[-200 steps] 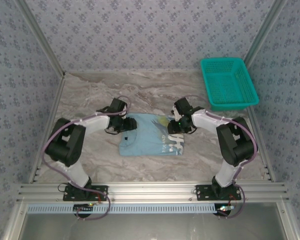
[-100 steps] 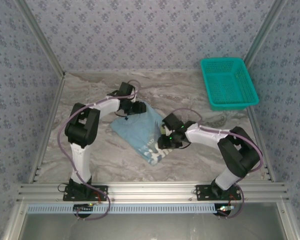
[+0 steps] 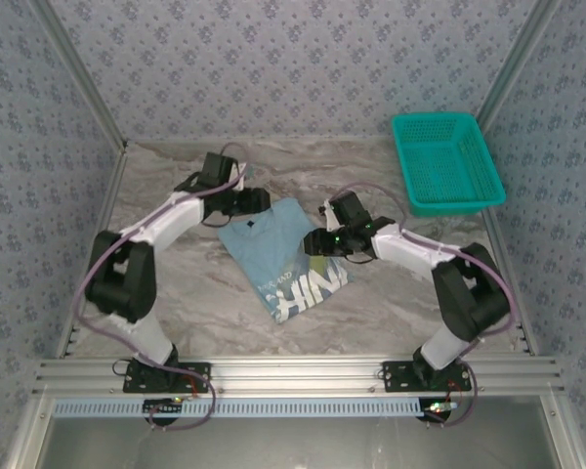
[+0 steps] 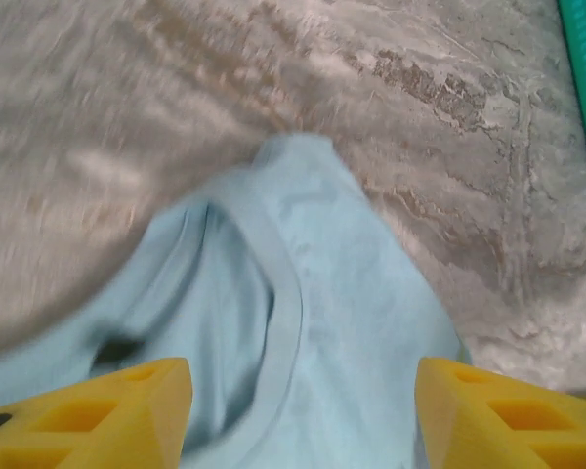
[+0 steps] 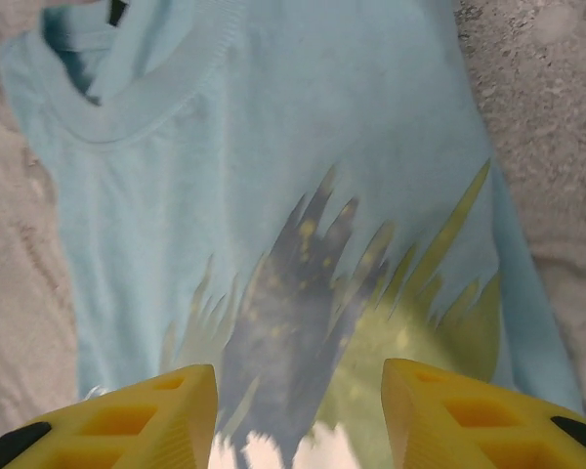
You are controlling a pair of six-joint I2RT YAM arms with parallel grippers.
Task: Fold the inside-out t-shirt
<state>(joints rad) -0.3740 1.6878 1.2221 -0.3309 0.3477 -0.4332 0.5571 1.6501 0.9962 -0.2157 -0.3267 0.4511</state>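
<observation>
The light-blue t-shirt (image 3: 288, 256) lies on the counter (image 3: 176, 264) as a folded oblong, set on a slant between the two arms. Its long axis runs from the far-left end, where the collar (image 4: 288, 313) is, to the near-right end with the white lettering (image 3: 308, 290).

The left fingers (image 3: 254, 203) hover at the collar end. The left wrist view shows them spread, the neckband between them and nothing pinched. The right fingers (image 3: 319, 243) sit over the shirt's right long edge, about midway along. They are spread as well, with the dark-blue and yellowish graphic (image 5: 313, 293) just ahead of and between the tips, and no cloth caught.

So the shirt lies directly below and ahead of both pairs of fingers, each arm nearest its own side. As I judge it, any further fold would go across the long axis, lettered end toward collar, and the right arm is nearer that end.
</observation>
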